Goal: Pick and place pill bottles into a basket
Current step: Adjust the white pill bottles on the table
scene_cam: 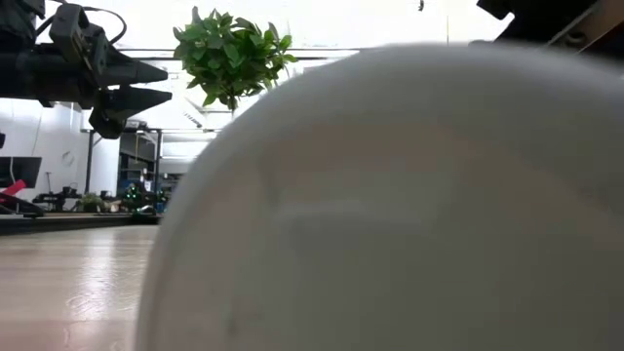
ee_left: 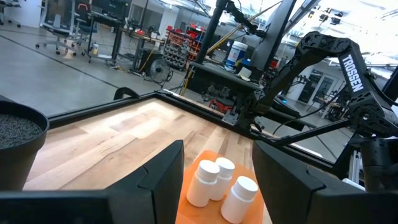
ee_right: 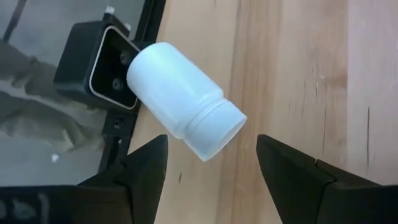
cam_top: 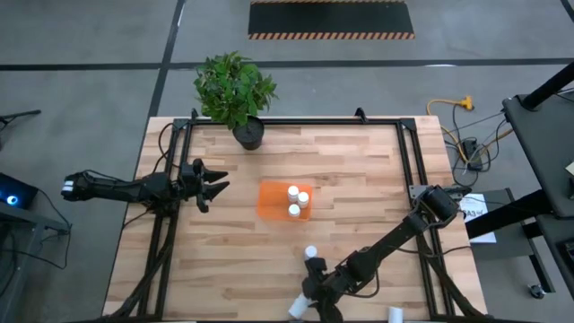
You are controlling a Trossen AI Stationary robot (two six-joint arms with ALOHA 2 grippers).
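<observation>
Pale wood planks make up the table point(cam_top: 224, 260), framed by black rails, with grey concrete floor all around it.

Nearest, at the table's front edge, the right arm reaches in low from its base at the right side, stretched diagonally toward the front middle. Its right pincer point(cam_top: 314, 301) points down at the front edge, fingers point(ee_right: 146, 168) spread apart and gripping nothing. Between and just beyond them a pill bottle point(ee_right: 183, 99) point(cam_top: 297, 307) lies on its side, tilted, partly over the black rail at the table's edge; in the high view it shows just beside the pincer. This bottle fills most of the low view as a white blur. Another bottle point(cam_top: 310, 254) stands upright just behind the pincer, and one more point(cam_top: 394, 314) lies at the front edge further right.

Mid-table sits the orange basket point(cam_top: 272, 201) with three bottles point(cam_top: 293, 191) upright in its right part, close together.

Level with it, the left arm extends horizontally from the left side. The left pincer point(cam_top: 218, 186) hangs above the table, aimed at the basket, partly open and empty.

Farthest back, a potted plant point(cam_top: 235, 90) stands at the rear edge.
</observation>
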